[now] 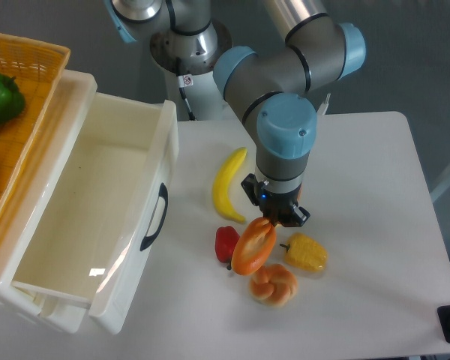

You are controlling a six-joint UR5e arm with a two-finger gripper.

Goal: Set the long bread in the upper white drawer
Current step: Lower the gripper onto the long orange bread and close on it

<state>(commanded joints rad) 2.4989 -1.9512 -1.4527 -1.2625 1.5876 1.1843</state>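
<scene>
Nearest the camera, a knotted bun [274, 284] lies on the white table [375, 225]. Just behind it the long bread [253, 245] hangs end-on, clamped in the gripper [274, 217], with a red pepper [226, 243], yellow pepper [306, 253] and banana [229, 184] around. The carry appears underway; next the arm must swing left over the open upper white drawer [97, 195].

Claw [274, 217] apparently gripping long bread [253, 246]
</scene>
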